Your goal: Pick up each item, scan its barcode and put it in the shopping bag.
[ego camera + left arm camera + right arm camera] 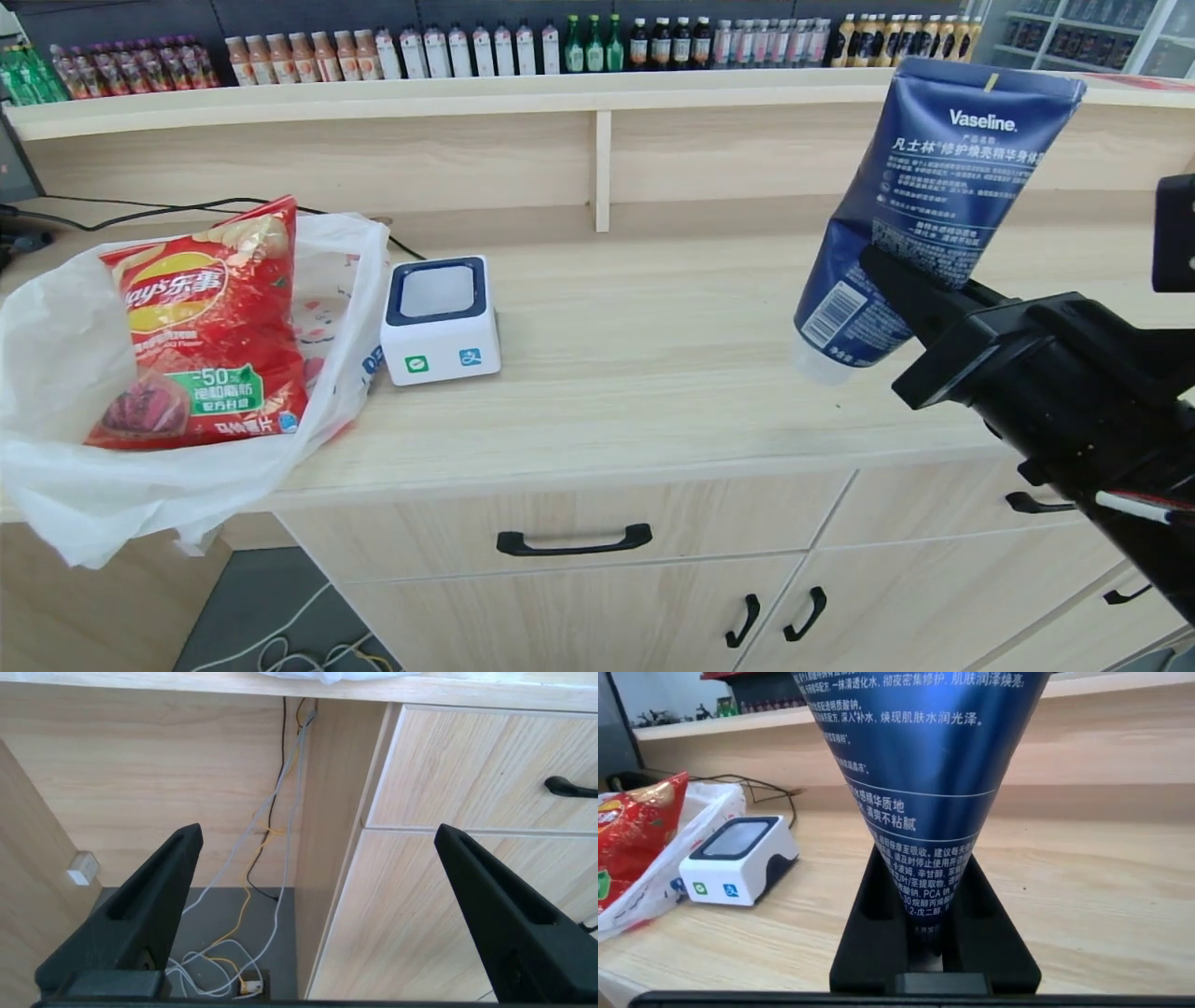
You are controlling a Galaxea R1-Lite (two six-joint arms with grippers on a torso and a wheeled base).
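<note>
Right gripper [889, 273] clamps blue tube [943, 168] at frame right. Left gripper [318, 838] fingers spread wide, empty. Chips bag [205, 327] in shopping bag [51, 364], frame left.

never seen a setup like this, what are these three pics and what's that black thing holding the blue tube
It is a two-armed robot at a wooden shop counter. The wide picture comes from a camera on its head; the other two from cameras on its wrists. The right gripper, a black two-fingered clamp, is shut on a blue tube held above the counter. The left gripper is open, down by the cabinet fronts. On the counter stand a white scanner box and a white shopping bag with a red chip bag in it.
</note>
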